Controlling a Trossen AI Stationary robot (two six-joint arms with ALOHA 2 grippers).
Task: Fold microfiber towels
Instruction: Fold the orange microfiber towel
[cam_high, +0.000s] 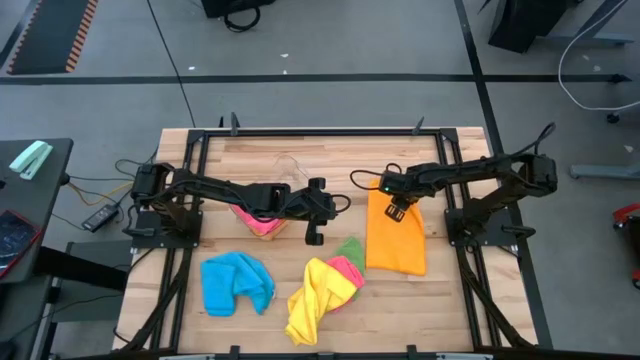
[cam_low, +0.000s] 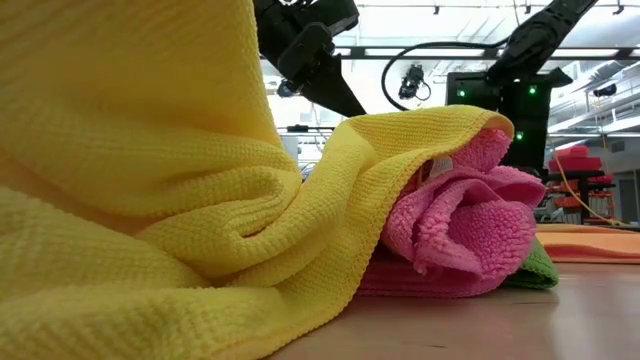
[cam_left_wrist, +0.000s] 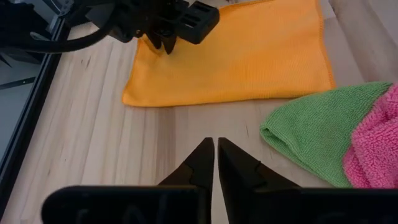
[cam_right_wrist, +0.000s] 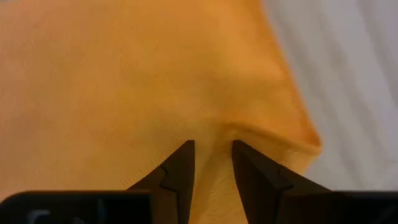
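Lying about: six towels, one each orange, blue, yellow, green, and two pink.

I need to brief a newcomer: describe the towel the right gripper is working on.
On the wooden table, look to its right half under the right gripper. There lies the flat orange microfiber towel, the only one spread smooth; its neighbours are crumpled heaps.

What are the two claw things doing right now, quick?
Left tool: shut, empty, over bare table.
Right tool: fingers astride a raised pinch of the orange towel; a firm hold cannot be told.
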